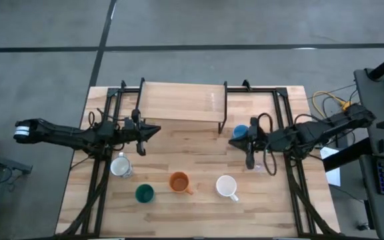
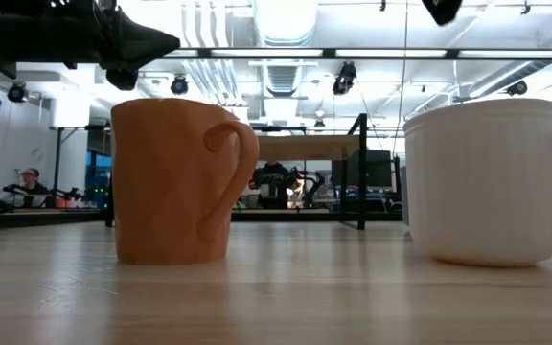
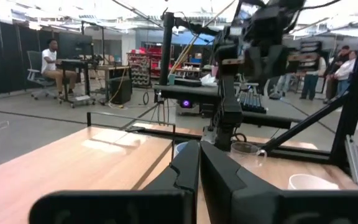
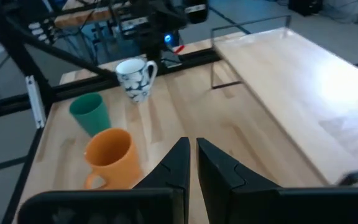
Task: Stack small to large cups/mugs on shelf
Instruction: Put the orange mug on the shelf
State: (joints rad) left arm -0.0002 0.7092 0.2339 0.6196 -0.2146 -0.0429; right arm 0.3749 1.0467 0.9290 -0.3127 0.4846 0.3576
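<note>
The shelf [image 1: 182, 101], a low light-wood board on thin black legs, stands at the far edge of the tabletop [image 1: 199, 220] with its top bare. In front of it four cups lie in a loose row near the tabletop's near edge: the white mug with dark markings [image 1: 121, 166] farthest left, then the dark green cup [image 1: 144, 194], the orange mug [image 1: 179, 181] and the plain white mug [image 1: 227, 187], each standing apart from its neighbours with bare wood between. The light blue mug [image 1: 241, 132] sits just beside the shelf's right leg, and the clear glass [image 3: 243, 151] stands near it, by the right arm. The left tool [image 1: 153, 131] hangs clenched and holding nothing above the tabletop, in front of the shelf's left end and behind the marked mug. The right tool [image 1: 236, 142] is likewise clenched and holding nothing, close by the blue mug. A broad strip of open wood runs between the shelf's front edge and the row of cups.
</note>
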